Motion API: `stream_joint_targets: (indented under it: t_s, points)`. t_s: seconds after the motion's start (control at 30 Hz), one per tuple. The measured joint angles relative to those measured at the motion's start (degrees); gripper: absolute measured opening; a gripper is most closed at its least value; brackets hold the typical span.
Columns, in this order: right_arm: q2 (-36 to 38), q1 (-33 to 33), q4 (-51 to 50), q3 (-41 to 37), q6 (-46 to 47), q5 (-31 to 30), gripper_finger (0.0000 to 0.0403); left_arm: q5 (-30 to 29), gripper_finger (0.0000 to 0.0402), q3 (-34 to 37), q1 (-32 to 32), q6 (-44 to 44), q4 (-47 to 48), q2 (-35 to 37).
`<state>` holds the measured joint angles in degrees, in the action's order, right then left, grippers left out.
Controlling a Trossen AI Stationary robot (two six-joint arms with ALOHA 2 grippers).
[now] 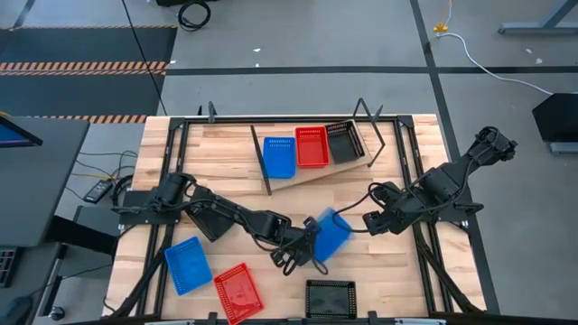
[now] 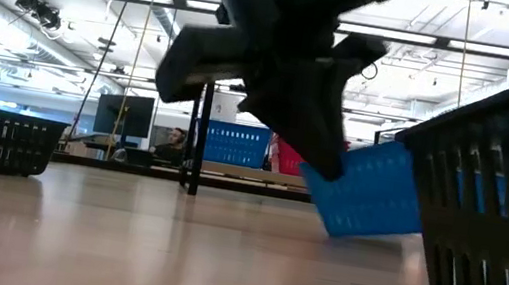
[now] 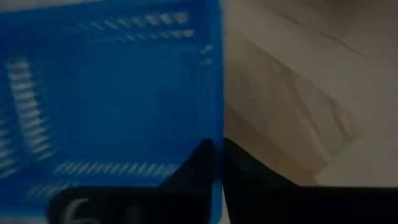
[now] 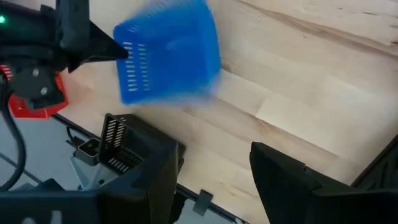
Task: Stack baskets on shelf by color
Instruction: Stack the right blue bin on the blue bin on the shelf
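Between our two grippers, the blue basket [image 1: 331, 232] hangs tilted off the table, our left gripper [image 1: 312, 242] pinching its near wall; the spread right gripper [image 1: 372, 219] waits just beside it, the shelf [image 1: 312, 173] lying beyond both.

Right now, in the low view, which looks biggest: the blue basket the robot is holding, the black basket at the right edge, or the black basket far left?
1. Black mesh basket at right, only because it is nearest the camera.
2. Held blue plastic mesh basket, in the left hand.
3. Black mesh basket at left.
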<state>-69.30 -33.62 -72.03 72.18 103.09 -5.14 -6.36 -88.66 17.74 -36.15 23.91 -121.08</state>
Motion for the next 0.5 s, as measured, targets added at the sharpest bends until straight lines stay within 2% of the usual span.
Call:
stream_joint_targets:
  t_s: [0.13, 0.27, 0.4, 0.5]
  points:
    - [0.00, -0.57, -0.01, 0.00, -0.18, -0.04, 0.0204, 0.76, 0.0024, -0.06, -0.37, 6.48, 0.95, 0.24]
    - [0.00, -1.18, -0.01, 0.00, -1.14, -1.47, 0.0204, -1.08, 0.0019, -1.57, -0.33, 2.76, 4.02, 1.74]
    - [0.00, -1.25, -0.04, 0.00, -1.32, -2.88, 0.0204, -5.13, 0.0014, -8.78, -1.40, 1.23, 10.76, 3.23]
    - [0.00, -1.25, 0.00, 0.00, -1.62, -4.11, 0.0204, -6.24, 0.0015, -16.04, -4.10, 3.29, 19.16, 3.23]
